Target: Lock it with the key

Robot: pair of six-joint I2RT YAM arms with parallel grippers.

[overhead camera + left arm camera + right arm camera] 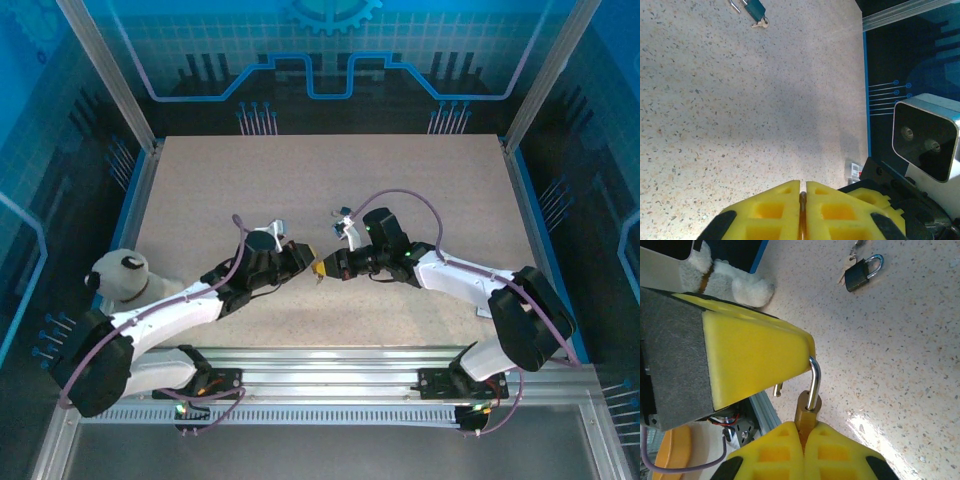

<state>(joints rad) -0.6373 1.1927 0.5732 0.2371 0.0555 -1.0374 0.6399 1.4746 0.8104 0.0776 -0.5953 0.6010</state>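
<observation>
Over the middle of the table (420, 180), both arms reach inward and meet tip to tip. The right gripper (804, 426) pinches the body of the brass padlock (804, 412). The left gripper (803, 184) is clamped on its shackle (814, 382). A dark padlock (860, 276) with keys (847, 263) lies farther back.

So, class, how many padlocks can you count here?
2: a brass padlock held between the left gripper and right gripper; a dark padlock lying on the table.
</observation>
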